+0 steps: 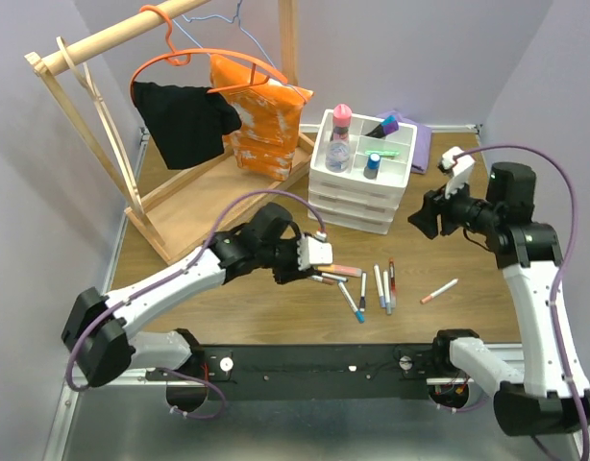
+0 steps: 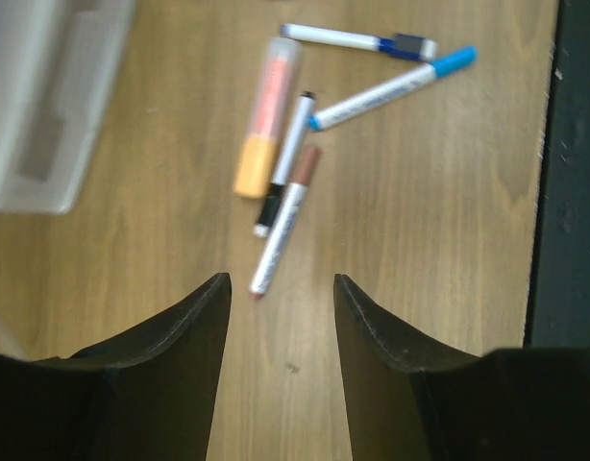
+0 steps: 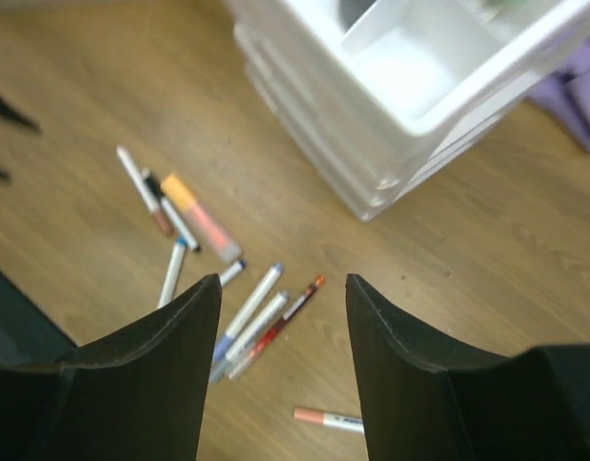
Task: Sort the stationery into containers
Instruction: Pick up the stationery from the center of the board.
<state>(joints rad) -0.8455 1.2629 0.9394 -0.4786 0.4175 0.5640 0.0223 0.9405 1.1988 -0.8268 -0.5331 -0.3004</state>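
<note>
Several loose pens lie on the wooden table in front of the white drawer organiser (image 1: 360,197). My left gripper (image 1: 310,257) hovers open and empty just left of them. Ahead of its fingertips lie a brown-capped white pen (image 2: 286,219), a black-tipped pen (image 2: 288,158) and an orange highlighter (image 2: 264,113), with two blue pens (image 2: 391,88) beyond. My right gripper (image 1: 420,220) hangs open and empty to the right of the organiser, well above the table. Below it lie three pens side by side (image 3: 261,317) and an orange-capped pen (image 3: 330,420). The top tray compartments (image 1: 396,171) hold bottles, a dark item and a green item.
A wooden clothes rack (image 1: 93,125) with a black garment (image 1: 184,120) and an orange bag (image 1: 261,120) stands at the back left. A purple cloth (image 1: 422,144) lies behind the organiser on the right. A black rail (image 1: 324,360) runs along the table's near edge.
</note>
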